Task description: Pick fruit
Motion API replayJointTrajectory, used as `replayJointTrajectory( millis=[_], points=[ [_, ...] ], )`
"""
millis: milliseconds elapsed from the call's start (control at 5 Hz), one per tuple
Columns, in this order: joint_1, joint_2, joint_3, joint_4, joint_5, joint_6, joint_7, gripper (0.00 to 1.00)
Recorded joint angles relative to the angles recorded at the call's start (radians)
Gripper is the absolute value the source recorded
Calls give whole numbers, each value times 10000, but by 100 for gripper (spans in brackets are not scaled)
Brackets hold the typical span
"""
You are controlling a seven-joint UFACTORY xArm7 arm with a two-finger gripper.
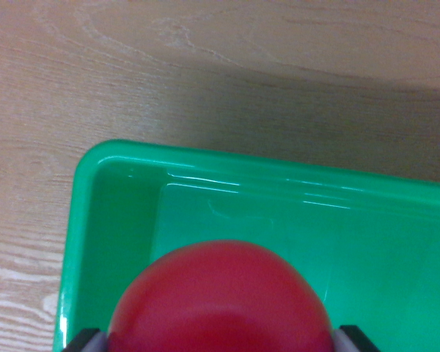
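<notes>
A round red fruit [220, 301] fills the bottom middle of the wrist view. My gripper [220, 342] is shut on it, with a grey finger [88, 341] at the wrist view's left of the fruit and another at its right. Only the finger tips show at the bottom edge. The fruit hangs over the inside of a green plastic bin [132, 158]. Whether the fruit touches the bin's floor cannot be made out.
The green bin's far rim and left corner lie across the middle of the view. Beyond it is a light wood-grain table [205, 66], with a broad shadow falling on it just past the bin's rim.
</notes>
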Motion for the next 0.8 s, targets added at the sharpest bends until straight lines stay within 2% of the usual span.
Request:
replayJointTrajectory(
  millis=[200,400,600,800],
  points=[
    [-4,-114,7,320,24,432,-7,100],
    [-4,-114,7,320,24,432,-7,100],
    [-8,-221,14,622,46,840,-15,100],
    [-8,-221,14,622,46,840,-15,100]
  ],
)
